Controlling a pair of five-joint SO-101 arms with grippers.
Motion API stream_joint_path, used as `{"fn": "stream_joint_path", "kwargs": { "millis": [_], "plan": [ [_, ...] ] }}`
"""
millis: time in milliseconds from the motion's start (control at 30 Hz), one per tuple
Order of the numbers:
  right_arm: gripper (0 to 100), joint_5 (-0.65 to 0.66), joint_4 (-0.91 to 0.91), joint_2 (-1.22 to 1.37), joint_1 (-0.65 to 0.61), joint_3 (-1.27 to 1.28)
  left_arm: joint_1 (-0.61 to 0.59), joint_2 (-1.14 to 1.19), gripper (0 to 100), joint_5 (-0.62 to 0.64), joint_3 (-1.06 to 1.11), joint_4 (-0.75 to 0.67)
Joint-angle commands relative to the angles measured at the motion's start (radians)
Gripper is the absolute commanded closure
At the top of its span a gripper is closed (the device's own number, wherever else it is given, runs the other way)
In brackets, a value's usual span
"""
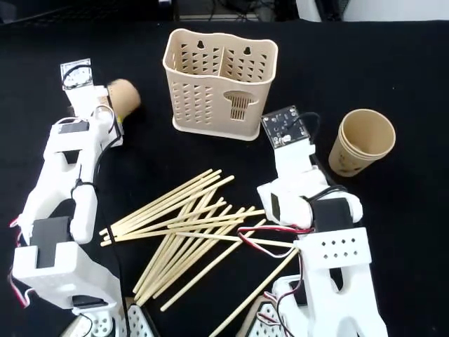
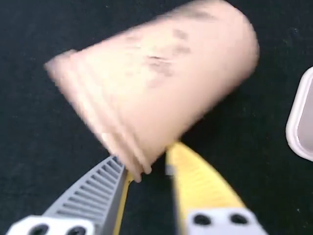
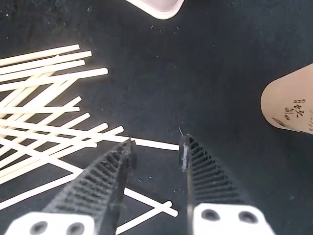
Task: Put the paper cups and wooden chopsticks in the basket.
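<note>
Bright, even light from above falls on the black surface [image 1: 393,84], which swallows nearly every shadow; the white arms [image 1: 66,165] glow pale. Just ahead of the left claw [image 2: 146,164], the cup [image 2: 156,83] is smeared by blur.

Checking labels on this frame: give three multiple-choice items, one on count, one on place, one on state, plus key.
1. How many compartments has the basket? A one; B four; C two.
2. Where do the wooden chopsticks lie? A on the table; B in the basket; C in a cup.
3. The left gripper is: A wide open, empty; B closing on the paper cup; C shut on a chopstick.
Key: C, a divider splits it in two; A, they lie piled on its black top; B, it is closing at the cup's rim.
</note>
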Motion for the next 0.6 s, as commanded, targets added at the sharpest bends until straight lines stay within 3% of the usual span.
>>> {"fn": "stream_joint_path", "kwargs": {
  "millis": [0,300,567],
  "plan": [
    [84.0,0.009,-0.020,-0.018,-0.009,-0.002,0.008,-0.018,94,-0.002,-0.038,0.031],
    [84.0,0.009,-0.020,-0.018,-0.009,-0.002,0.001,-0.064,94,-0.003,-0.038,0.233],
    [84.0,0.009,-0.021,-0.019,-0.009,-0.010,0.010,-0.417,97,-0.112,-0.038,0.532]
  ]
}}
